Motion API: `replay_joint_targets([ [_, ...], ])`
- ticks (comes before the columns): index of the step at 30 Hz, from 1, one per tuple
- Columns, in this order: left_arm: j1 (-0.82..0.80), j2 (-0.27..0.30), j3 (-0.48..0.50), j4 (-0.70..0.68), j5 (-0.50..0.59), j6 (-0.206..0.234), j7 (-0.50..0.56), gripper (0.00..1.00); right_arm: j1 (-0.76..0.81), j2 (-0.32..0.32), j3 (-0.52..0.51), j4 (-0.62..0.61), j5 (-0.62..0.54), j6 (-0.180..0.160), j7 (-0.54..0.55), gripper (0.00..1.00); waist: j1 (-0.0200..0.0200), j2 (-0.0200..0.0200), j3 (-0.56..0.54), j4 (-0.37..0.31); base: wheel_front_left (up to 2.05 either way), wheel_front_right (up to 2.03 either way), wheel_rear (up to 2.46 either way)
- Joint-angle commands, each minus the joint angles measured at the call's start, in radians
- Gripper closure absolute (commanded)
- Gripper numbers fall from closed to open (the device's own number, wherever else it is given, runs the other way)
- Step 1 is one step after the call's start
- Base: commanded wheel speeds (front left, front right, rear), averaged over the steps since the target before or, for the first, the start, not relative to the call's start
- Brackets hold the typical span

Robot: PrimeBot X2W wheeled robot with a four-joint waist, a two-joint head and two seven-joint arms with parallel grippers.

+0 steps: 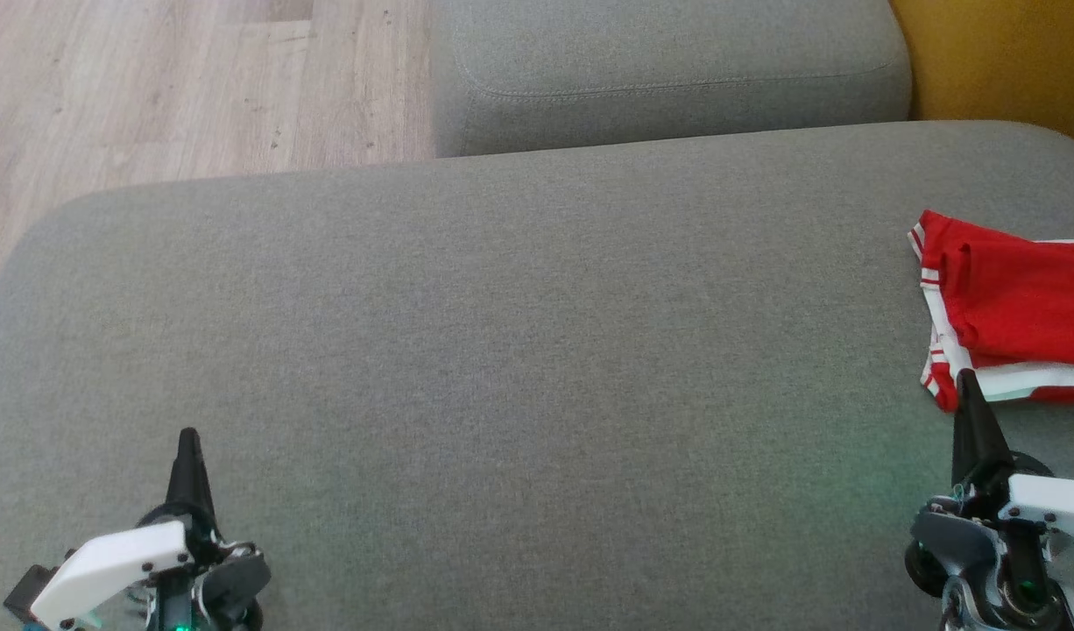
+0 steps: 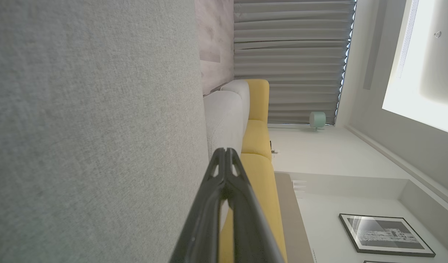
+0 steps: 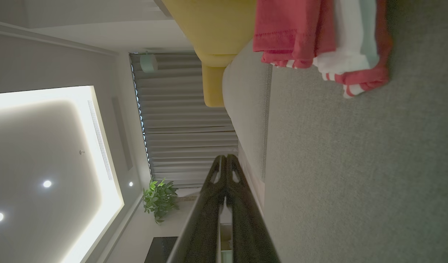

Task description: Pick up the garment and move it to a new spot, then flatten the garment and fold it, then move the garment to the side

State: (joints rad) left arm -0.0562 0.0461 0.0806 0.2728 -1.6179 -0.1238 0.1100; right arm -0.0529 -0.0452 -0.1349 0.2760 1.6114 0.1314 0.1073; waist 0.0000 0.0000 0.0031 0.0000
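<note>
garment (image 1: 1019, 298) lies folded at right of cushion (image 1: 502, 350), just ahead of right gripper (image 1: 967, 380), fingers pressed together and empty like left gripper (image 1: 187, 436), so a stray nudge could undo the fold.

Garment (image 1: 1010, 307) lies on seat cushion (image 1: 502, 350), just ahead of right gripper (image 1: 968, 381) and a little to its right. Left gripper (image 1: 188, 436) is over the same cushion, well apart to the left of the garment. Second cushion (image 1: 668, 70) sits behind the seat, far ahead of both grippers. Floor (image 1: 151, 88) is ahead and left of left gripper.
</note>
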Motion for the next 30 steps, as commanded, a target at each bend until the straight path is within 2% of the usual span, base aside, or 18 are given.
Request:
replay_joint_targets([
  [1, -0.052, 0.004, 0.033, -0.028, 0.009, -0.007, 0.003, 1.0, -0.055, -0.005, 0.021, -0.031, -0.003, -0.001, 0.006, 1.0, 0.0, 0.0, 0.0, 0.0, 0.0, 0.0, 0.0],
  [30, -0.052, 0.004, 0.033, -0.028, 0.009, -0.007, 0.003, 1.0, -0.055, -0.005, 0.021, -0.031, -0.003, -0.001, 0.006, 1.0, 0.0, 0.0, 0.0, 0.0, 0.0, 0.0, 0.0],
])
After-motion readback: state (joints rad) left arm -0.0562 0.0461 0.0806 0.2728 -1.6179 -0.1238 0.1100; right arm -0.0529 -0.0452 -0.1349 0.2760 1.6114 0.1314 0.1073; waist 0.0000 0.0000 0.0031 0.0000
